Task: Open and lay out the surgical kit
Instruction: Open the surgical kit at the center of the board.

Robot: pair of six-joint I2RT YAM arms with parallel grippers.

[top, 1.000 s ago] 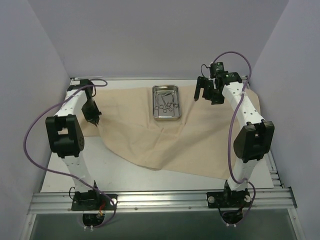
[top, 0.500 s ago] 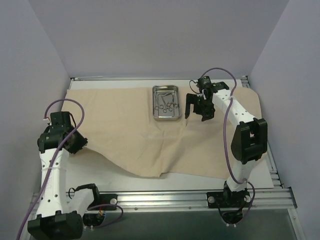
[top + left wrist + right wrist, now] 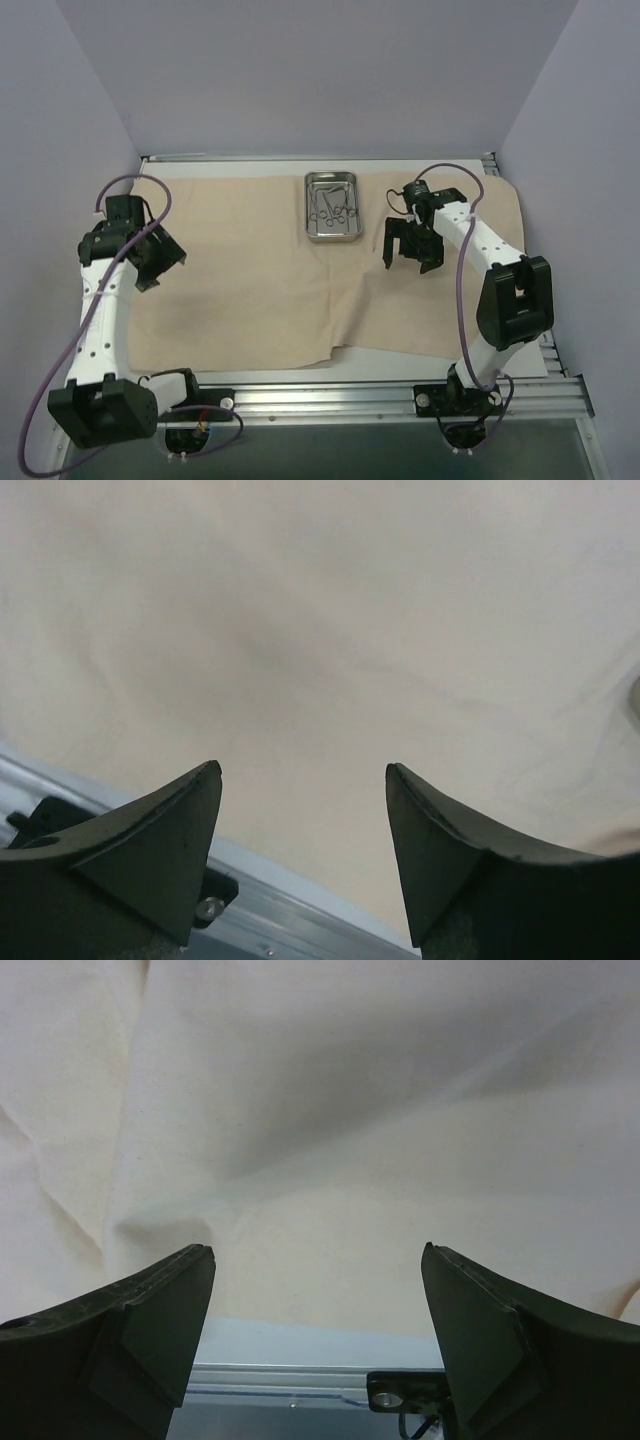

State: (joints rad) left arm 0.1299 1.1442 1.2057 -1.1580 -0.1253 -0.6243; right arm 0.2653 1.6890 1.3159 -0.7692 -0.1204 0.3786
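Top external view: the beige cloth wrap (image 3: pixel 260 270) lies spread on the worktop under the steel tray (image 3: pixel 309 205), with the forceps (image 3: pixel 333 205) inside. Well left of the tray, the left claw (image 3: pixel 165 272) hovers spread and empty. Just right of the tray, the right claw (image 3: pixel 408 263) is also spread.

- No writing, label, brand, number or sign can be read in any view.
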